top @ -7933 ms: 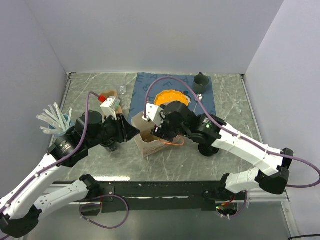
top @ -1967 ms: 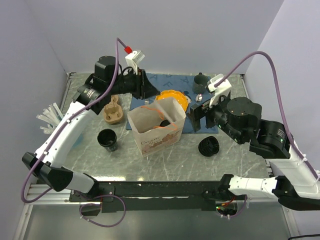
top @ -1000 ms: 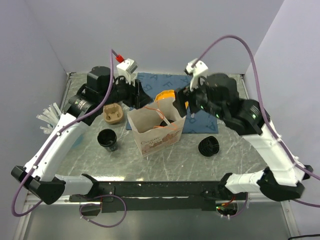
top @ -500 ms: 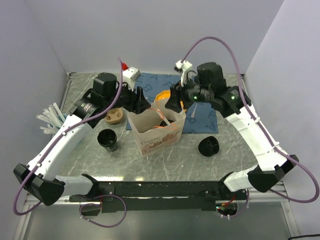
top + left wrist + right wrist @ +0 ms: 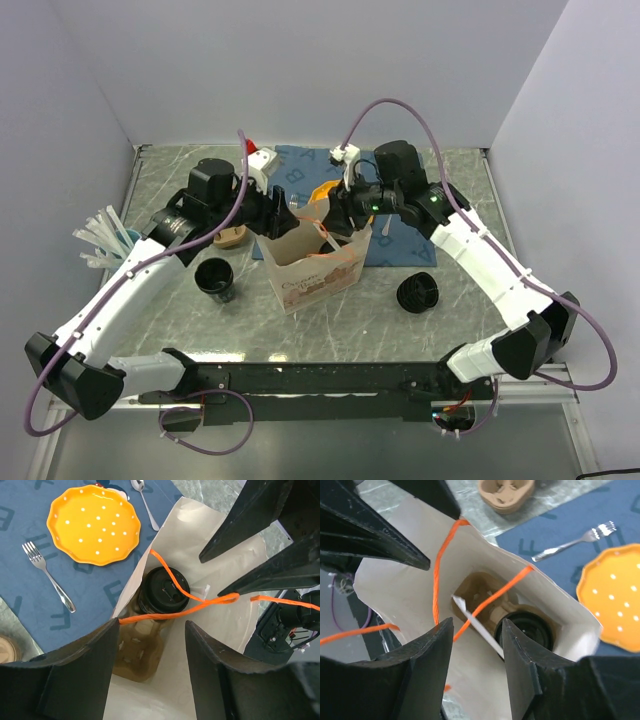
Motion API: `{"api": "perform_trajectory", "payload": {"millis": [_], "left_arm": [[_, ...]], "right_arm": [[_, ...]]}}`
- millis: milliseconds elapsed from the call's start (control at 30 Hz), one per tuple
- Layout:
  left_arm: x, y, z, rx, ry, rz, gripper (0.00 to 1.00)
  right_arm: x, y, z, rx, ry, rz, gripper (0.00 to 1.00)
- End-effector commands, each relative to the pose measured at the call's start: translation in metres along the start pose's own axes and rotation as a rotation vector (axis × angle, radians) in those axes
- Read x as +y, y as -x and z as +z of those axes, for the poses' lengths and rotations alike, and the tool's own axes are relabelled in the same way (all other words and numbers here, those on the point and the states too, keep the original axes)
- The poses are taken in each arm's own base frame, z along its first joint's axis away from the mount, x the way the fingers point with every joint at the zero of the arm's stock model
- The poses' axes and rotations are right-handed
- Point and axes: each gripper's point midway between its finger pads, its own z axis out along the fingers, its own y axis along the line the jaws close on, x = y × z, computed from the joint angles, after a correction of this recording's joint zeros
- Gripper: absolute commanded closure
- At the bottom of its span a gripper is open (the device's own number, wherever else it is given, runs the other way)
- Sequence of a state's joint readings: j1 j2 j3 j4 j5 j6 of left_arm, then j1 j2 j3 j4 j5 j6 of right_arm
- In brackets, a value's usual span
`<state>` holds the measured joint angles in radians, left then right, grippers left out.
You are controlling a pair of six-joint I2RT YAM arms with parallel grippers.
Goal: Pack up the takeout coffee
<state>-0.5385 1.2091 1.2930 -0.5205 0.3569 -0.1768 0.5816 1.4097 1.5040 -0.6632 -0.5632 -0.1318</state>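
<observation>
1. Plainly, a black cup [image 5: 213,278] stands upright and uncovered on the surface [image 5: 350,325], left of the paper bag [image 5: 320,278] and apart from it. Its ribbed lid [image 5: 418,292] lies on the bag's other side.
2. Both arms meet over the bag's mouth. The left end effector [image 5: 152,625] has its fingers spread wide and grips nothing; an orange handle [image 5: 200,599] crosses the gap unpinched.
3. The right end effector [image 5: 477,622] is likewise spread and empty, looking down into the bag.
4. Inside the bag the lidded takeout coffee sits in a brown carrier [image 5: 142,655], which seems to have a free pocket beside it.
5. As I judge it, the open cup is light and thin-walled, so a hard squeeze would buckle it. Whether it holds liquid cannot be told, so it should stay upright.
6. The best hold is probably across the wall just under the rolled rim, where it is stiffest, with gentle pressure. The taper helps stop it sliding down through the fingers.
7. The bag is soft and its handles droop across the opening, which could snag a cup being lowered.
</observation>
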Motion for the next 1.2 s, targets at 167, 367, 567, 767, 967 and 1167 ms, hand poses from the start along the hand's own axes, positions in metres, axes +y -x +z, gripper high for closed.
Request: {"api": "perform_trajectory", "payload": {"millis": [167, 367, 567, 767, 967, 1167], "left_arm": [[-0.002, 0.012, -0.008, -0.058, 0.007, 0.044, 0.39], [-0.001, 0.010, -0.010, -0.060, 0.018, 0.046, 0.38], [0.000, 0.009, -0.012, -0.060, 0.029, 0.046, 0.38], [0.005, 0.005, -0.013, -0.051, 0.050, 0.046, 0.37], [0.007, 0.005, -0.012, -0.052, 0.061, 0.041, 0.37], [0.007, 0.005, -0.010, -0.050, 0.058, 0.039, 0.37]], "right_arm": [[0.006, 0.015, 0.009, -0.093, 0.089, -0.107, 0.52], [0.006, 0.008, 0.016, -0.075, 0.114, -0.113, 0.54], [-0.004, 0.012, 0.012, -0.095, 0.038, -0.113, 0.83], [-0.010, 0.003, 0.000, -0.060, -0.042, -0.104, 0.88], [-0.018, 0.000, -0.017, -0.084, -0.152, -0.044, 0.95], [-0.024, 0.017, -0.028, -0.174, -0.236, 0.047, 0.96]]}}
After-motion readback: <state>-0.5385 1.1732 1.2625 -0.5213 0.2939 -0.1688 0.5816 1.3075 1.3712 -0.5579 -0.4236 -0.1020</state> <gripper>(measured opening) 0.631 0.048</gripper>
